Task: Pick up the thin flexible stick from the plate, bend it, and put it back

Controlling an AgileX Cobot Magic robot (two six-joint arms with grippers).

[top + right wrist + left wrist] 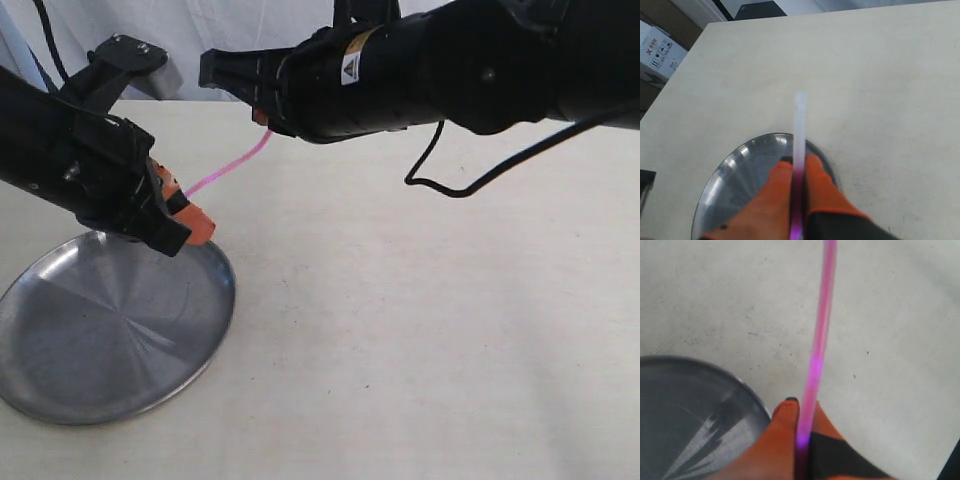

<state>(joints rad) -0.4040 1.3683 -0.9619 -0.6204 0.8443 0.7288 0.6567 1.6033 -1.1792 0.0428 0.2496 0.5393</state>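
The thin pink stick (228, 169) hangs in the air above the table, slightly curved, between both grippers. My left gripper (190, 215) is shut on its lower end, just above the far rim of the silver plate (100, 335). My right gripper (262, 117) is shut on its upper end, higher and further back. In the left wrist view the stick (817, 345) runs out from between the orange fingers (782, 425), with the plate (685, 410) beside them. In the right wrist view the stick's pale end (799, 130) sticks out past the orange fingers (822, 187), above the plate (740, 170).
A pale tabletop (430, 320) spreads to the right of the plate. A black cable (450, 185) loops down from the right arm. A white cloth backdrop (220, 25) hangs behind the table. Cardboard boxes (655, 47) stand beyond the table's edge in the right wrist view.
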